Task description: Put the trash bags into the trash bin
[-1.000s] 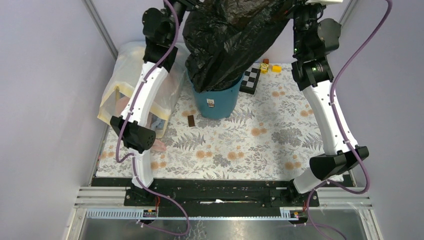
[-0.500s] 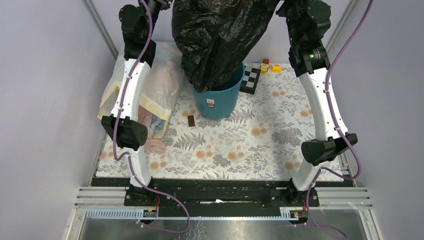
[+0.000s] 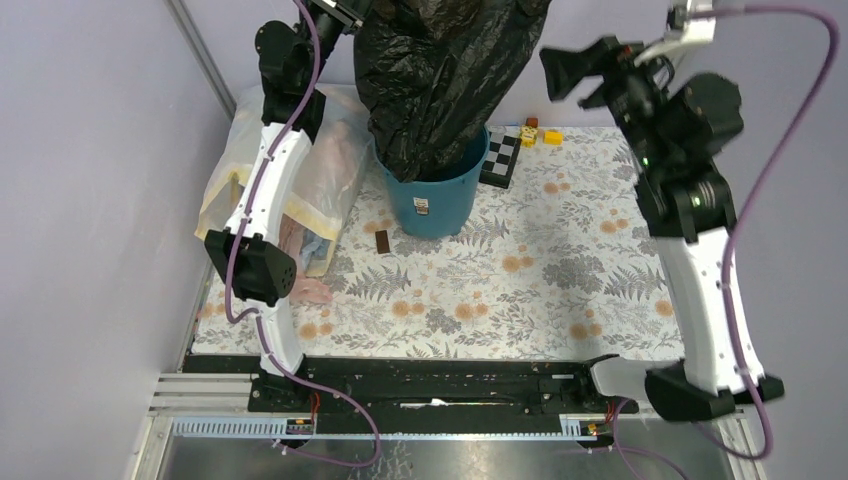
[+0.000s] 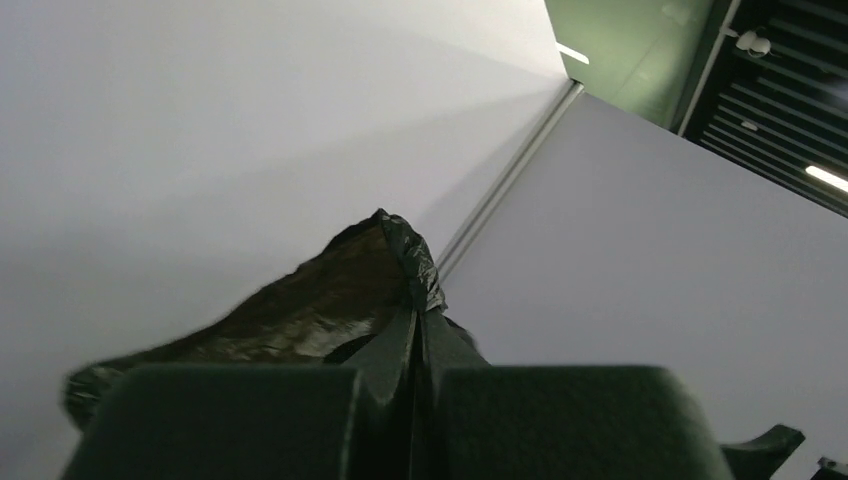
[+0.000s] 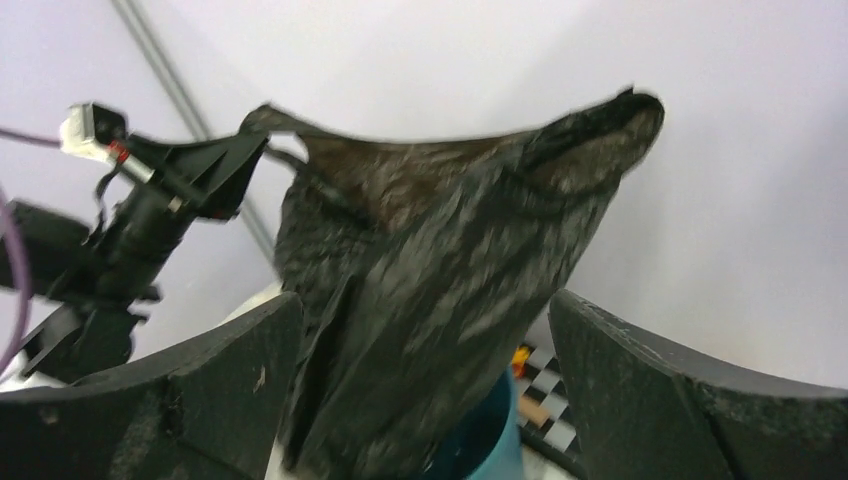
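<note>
My left fingers point(image 4: 390, 355) pinch the glossy black plastic trash bag point(image 3: 440, 80), which hangs vertically into the round teal plastic bin point(image 3: 436, 205); my right fingers point(image 5: 215, 370) gape wide, empty, to its right.

Label point(image 3: 423, 207) on trash bin point(image 3: 456, 198) illegible; nothing else.

A flower-patterned cloth point(image 3: 520, 290) lies spread flat. On its left side slumps a see-through yellowish bag of clothes point(image 3: 320, 180). A checkered board point(image 3: 503, 158) and small yellow blocks point(image 3: 553, 137) sit at the far edge, and a small dark chip point(image 3: 383, 241) lies nearer the middle.
</note>
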Available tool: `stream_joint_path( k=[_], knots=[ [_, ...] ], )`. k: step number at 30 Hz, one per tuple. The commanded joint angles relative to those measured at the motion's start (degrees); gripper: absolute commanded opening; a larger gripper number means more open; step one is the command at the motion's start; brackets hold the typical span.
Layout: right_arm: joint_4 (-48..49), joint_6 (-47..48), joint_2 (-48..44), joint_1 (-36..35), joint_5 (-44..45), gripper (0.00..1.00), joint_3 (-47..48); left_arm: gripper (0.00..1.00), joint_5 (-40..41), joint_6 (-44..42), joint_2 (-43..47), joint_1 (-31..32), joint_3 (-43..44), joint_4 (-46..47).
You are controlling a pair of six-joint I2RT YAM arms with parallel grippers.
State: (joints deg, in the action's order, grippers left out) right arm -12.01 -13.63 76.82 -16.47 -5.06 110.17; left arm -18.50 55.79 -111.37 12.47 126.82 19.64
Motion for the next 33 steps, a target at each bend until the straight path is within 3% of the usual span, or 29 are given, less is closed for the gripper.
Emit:
stream_joint_path(
  k=[1, 4, 5, 6, 7, 8, 10, 14, 24, 28, 33],
  knots=[
    [1.9, -7.6, -7.9, 0.1, -7.0, 1.0, -15.8, 0.0, -2.1, 0.3, 4.7, 2.5, -2.3, 5.8],
    [6.0, -11.5, -9.1, 0.0, -16.2, 0.83, -21.8, 0.0, -2.5, -1.0, 5.3, 3.9, -2.5, 6.8],
    [6.7, -12.8, -8.2, 0.0, -19.6, 0.68, -22.2, 0.0, -2.5, -1.6, 5.5, 4.5, -2.6, 6.9],
    [7.1, -14.1, -6.7, 0.0, -23.1, 0.45, -22.0, 0.0, -2.5, -2.3, 5.6, 5.0, -2.5, 7.0],
    [7.8, -15.2, -5.4, -0.2, -26.0, 0.1, -21.8, 0.0, -2.6, -2.8, 5.8, 5.4, -2.5, 7.0],
    [8.0, -16.2, -4.2, -0.7, -28.1, 0.0, -21.3, 0.0, -2.6, -3.2, 6.0, 5.8, -2.5, 6.9],
    [7.7, -15.0, -2.5, -3.9, -28.8, 0.0, -20.9, 0.0, -2.5, -3.9, 6.2, 6.5, -2.5, 6.8],
    [6.3, -10.9, 1.0, -10.7, -21.7, 0.0, -19.7, 0.0, -2.3, -3.8, 6.3, 6.9, -2.5, 6.3],
    [5.2, -7.0, 17.5, -17.6, -15.9, 0.0, -9.3, 0.0, -2.4, -4.1, 6.1, 7.2, -2.3, 5.8],
    [-0.1, -5.3, 25.1, -17.6, 0.0, 0.0, -1.4, 0.0, -3.5, -4.1, 4.6, 7.2, 1.0, 3.9],
    [-5.2, -0.4, 31.8, -17.6, 17.9, 0.0, 5.5, 0.0, -3.4, -3.9, 6.5, 7.2, -2.6, 5.4]
  ],
)
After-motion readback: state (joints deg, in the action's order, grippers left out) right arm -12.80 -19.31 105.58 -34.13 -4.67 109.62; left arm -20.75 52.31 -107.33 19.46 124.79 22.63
